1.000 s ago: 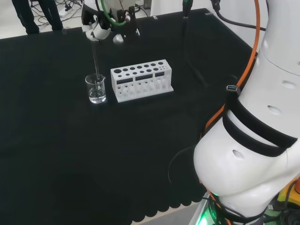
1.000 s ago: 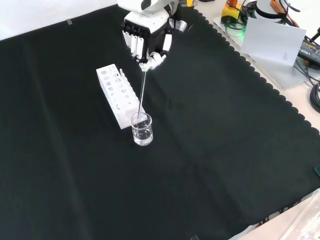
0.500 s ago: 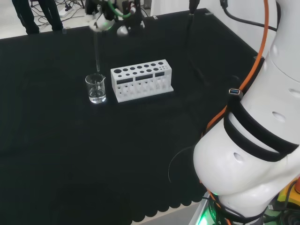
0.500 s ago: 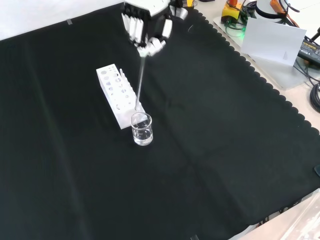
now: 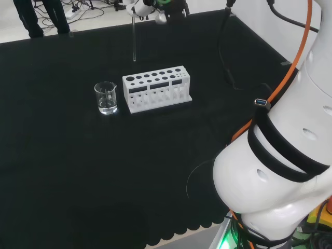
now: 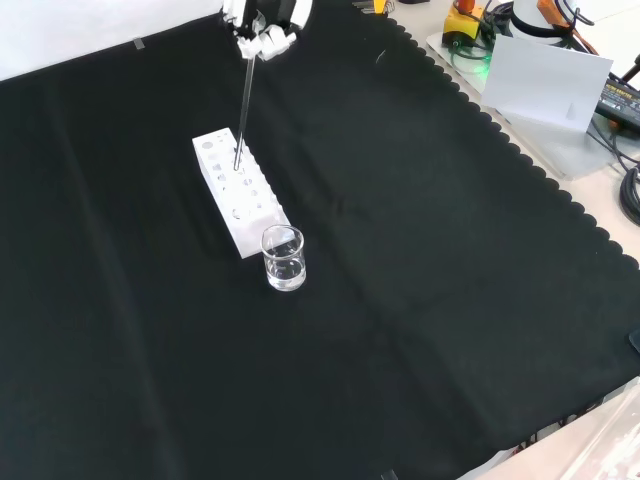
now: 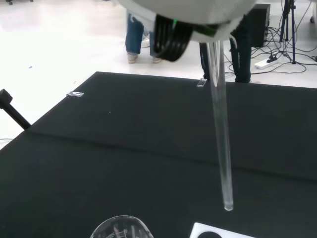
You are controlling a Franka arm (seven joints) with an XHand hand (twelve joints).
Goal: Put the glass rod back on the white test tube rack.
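Clear glass beaker [image 5: 106, 97] upright on the surface [image 5: 78, 171] | black cloth with scalloped edge | grey sheet [image 6: 545, 85] and cables [image 6: 625, 150] beyond the cloth edge

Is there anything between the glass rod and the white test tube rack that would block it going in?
Nothing visible does. The hand holds the glass rod upright, its lower end in open air above the white test tube rack. The beaker stands beside the rack's end, off the path.

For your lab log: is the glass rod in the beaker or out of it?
Out. The rod hangs upright from the robot hand, its tip in the air above the rack, away from the beaker.
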